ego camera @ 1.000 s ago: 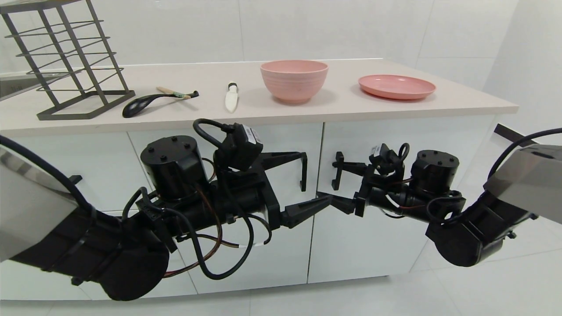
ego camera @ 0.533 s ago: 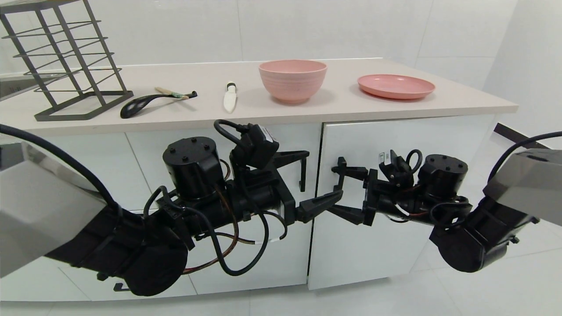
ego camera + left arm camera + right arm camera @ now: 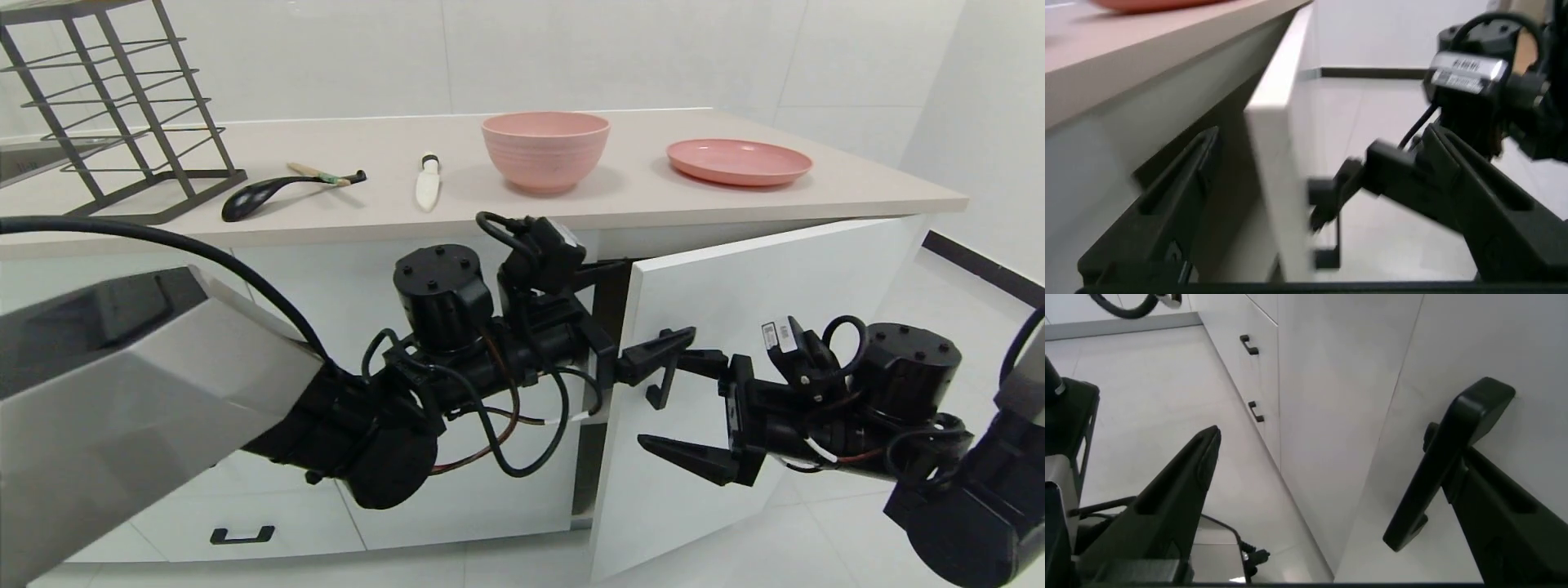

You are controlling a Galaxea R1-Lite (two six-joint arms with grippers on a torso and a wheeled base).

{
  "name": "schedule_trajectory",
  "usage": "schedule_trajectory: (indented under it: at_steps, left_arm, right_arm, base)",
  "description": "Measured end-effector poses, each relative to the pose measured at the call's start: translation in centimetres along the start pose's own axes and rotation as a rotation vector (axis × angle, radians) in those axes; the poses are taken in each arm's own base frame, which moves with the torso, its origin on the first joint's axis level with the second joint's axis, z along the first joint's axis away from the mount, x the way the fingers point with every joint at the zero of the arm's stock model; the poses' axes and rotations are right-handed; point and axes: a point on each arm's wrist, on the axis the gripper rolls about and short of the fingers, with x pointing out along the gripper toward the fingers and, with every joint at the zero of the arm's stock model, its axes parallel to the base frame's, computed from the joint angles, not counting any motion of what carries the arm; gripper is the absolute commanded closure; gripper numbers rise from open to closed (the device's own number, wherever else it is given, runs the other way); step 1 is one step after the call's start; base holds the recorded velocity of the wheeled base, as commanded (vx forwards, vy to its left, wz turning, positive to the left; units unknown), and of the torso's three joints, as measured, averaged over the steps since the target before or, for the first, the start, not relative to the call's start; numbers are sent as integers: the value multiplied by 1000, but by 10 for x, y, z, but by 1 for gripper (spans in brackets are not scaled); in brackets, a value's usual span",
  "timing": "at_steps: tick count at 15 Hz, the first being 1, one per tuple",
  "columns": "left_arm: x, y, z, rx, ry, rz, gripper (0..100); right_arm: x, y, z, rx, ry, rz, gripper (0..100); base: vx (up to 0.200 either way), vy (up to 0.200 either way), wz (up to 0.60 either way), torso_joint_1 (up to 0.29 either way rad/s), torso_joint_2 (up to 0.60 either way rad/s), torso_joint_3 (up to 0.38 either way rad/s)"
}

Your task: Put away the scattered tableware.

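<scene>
Sitting up on the countertop (image 3: 620, 204) are the pink bowl (image 3: 545, 149), the pink plate (image 3: 739, 160) to its right, and the white knife (image 3: 428, 181) and black spoon (image 3: 253, 198) to its left. Both grippers are way below that, at the half-open cabinet door (image 3: 759, 278). The left gripper (image 3: 649, 306) is spread wide, gripping nothing, with the door's free edge between its fingers. The right gripper (image 3: 653, 420) is wide open and empty, just in front of the door face. The plate looks nearer the right arm.

The counter (image 3: 637, 204) holds a rack (image 3: 208, 194), spoon (image 3: 249, 202), wooden-handled tool (image 3: 314, 172), knife (image 3: 427, 186), bowl (image 3: 545, 151) and plate (image 3: 739, 161).
</scene>
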Motion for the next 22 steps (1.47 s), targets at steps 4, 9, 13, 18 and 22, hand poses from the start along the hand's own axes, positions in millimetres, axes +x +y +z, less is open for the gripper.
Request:
schedule_trajectory:
  at_steps: [4, 9, 13, 18, 22]
  left_arm:
    - [22, -21, -10, -32, -31, -53, 0]
    - [24, -23, -15, -34, -31, -60, 0]
    - [23, -24, -17, -36, -30, -65, 0]
    - [18, -30, -35, -56, -14, -88, 0]
    - [17, -26, -43, -59, -31, -67, 0]
  right_arm:
    - [-9, -6, -3, 4, 4, -29, 0]
    - [-27, -21, -15, 52, 29, -112, 0]
    - [-39, -25, -12, 45, 24, -166, 0]
    - [-66, -1, 9, 8, 4, -226, 0]
    - [-91, 34, 33, -55, -35, -258, 0]
  base:
    - [0, 0, 0, 0, 0, 0]
    - [0, 0, 0, 0, 0, 0]
    - [0, 0, 0, 0, 0, 0]
    - [0, 0, 0, 0, 0, 0]
    - [0, 0, 0, 0, 0, 0]
